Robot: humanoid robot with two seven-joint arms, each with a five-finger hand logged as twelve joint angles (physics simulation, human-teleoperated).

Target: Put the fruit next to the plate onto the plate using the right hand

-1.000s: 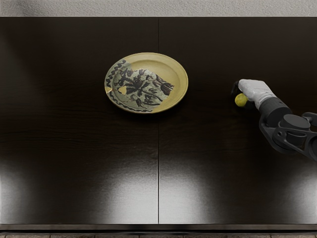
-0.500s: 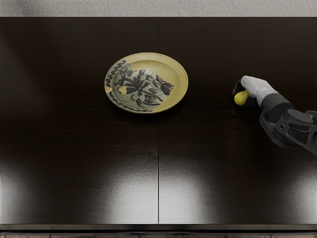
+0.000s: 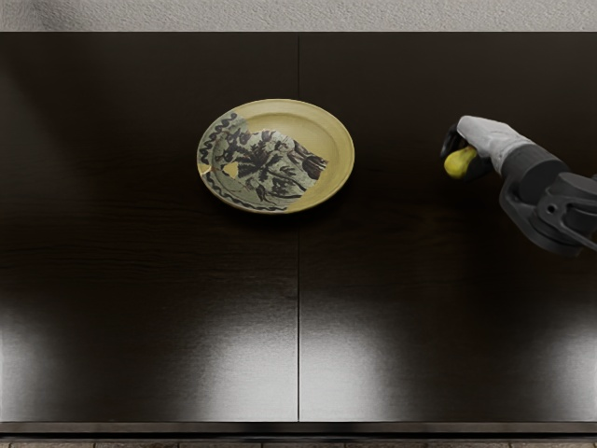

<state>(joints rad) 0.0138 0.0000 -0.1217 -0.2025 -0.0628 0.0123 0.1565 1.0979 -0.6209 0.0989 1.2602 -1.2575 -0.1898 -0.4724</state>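
Observation:
A yellow plate (image 3: 322,131) with a dark leafy pattern lies on the dark table, left of centre at the back. Well to its right, my right hand (image 3: 464,151) is shut on a small yellow fruit (image 3: 458,162), which shows below the white palm and looks lifted off the table. The dark fingers curl around the fruit's far side and are partly hidden. The right arm (image 3: 550,201) comes in from the right edge. No left arm shows.
The dark wooden table (image 3: 298,308) has a seam running down its middle and bright glare patches near the front. A pale wall strip (image 3: 298,14) borders the far edge.
The right hand has risen and moved toward the far side with the fruit in its grasp. The fruit has left the table surface. The plate has not moved.

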